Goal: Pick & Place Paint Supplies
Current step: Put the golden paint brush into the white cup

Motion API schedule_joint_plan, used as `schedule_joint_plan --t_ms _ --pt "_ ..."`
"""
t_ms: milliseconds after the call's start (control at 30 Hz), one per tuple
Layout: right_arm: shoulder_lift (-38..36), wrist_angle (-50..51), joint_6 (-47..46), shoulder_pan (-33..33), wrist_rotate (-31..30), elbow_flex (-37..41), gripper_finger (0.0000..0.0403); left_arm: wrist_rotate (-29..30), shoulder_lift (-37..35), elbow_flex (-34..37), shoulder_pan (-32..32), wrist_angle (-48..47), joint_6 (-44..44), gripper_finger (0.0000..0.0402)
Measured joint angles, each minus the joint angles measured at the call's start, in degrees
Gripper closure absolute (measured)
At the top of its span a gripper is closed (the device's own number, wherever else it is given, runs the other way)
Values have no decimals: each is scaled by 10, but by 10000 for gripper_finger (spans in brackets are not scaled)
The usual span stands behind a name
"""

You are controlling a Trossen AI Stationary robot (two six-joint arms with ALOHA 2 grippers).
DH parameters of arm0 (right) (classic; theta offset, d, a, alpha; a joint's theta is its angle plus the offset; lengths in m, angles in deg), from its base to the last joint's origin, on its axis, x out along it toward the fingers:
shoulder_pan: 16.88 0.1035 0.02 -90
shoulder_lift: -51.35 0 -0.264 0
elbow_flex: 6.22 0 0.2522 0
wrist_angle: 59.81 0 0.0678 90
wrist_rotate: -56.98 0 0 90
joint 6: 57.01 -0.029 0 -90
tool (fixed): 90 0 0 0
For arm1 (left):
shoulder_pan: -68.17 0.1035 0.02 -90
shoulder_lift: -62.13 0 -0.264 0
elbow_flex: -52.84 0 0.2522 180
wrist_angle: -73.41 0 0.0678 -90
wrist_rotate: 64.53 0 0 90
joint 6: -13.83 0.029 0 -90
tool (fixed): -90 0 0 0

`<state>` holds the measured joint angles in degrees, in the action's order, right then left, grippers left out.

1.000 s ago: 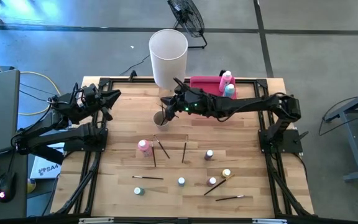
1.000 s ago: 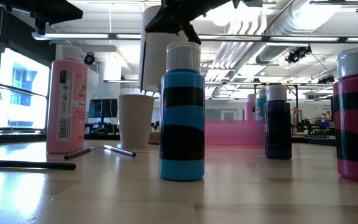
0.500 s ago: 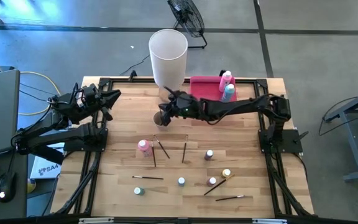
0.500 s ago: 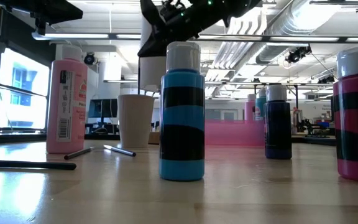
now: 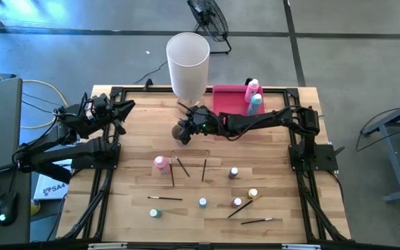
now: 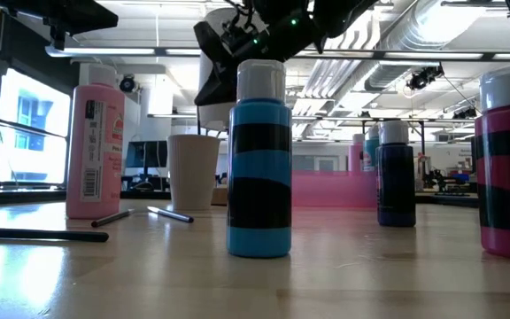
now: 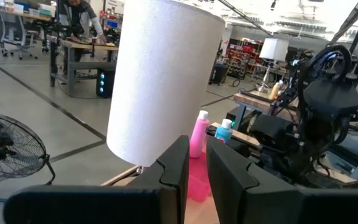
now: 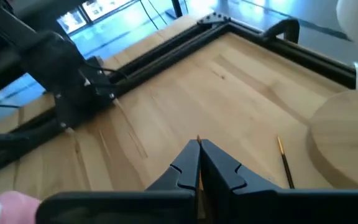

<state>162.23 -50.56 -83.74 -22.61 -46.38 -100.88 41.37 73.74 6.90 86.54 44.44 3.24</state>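
Right arm reaches in across the table (image 5: 134, 142), taking 12 o'clock as the edge where the tall white cylinder (image 5: 188, 62) stands. Right gripper (image 5: 186, 129) hangs above the small beige cup (image 5: 178, 133), which sits about 11 o'clock from table centre, just in front of the cylinder.

Jaws pressed together. In the right wrist view a thin sliver with a pale gold tip pokes out between them: I read it as a paintbrush (image 8: 198, 139) pinched in the grip, though it is very thin. The cylinder's round wooden base shows just off to one side there, not under the fingers.

Left gripper (image 5: 125, 111) waits at 9 o'clock on the table edge, jaws a narrow slit apart, nothing between them.

The rest of the supplies lie loose toward 6 o'clock: the pink bottle (image 5: 160, 163), several more brushes (image 5: 205, 169) and tiny capped bottles. Two bottles already stand in the pink tray (image 5: 229, 94) at 1 o'clock.

Judgement: the step is dropping this brush into the cup. To do it well:
- Centre over the mouth before descending.
- Keep the brush near vertical.
- Lower until its bottom end is inside the rim before parting the jaws, or it may bounce off.
- Come down gently: the cup looks light enough to tip.
- Lift straight up afterwards, clear of the cylinder.
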Motion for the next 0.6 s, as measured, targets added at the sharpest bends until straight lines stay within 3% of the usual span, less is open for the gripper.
schedule_joint_plan --t_ms 600 --pt "3 0 0 -7 31 0 393 0 0 0 0 0 0 348"
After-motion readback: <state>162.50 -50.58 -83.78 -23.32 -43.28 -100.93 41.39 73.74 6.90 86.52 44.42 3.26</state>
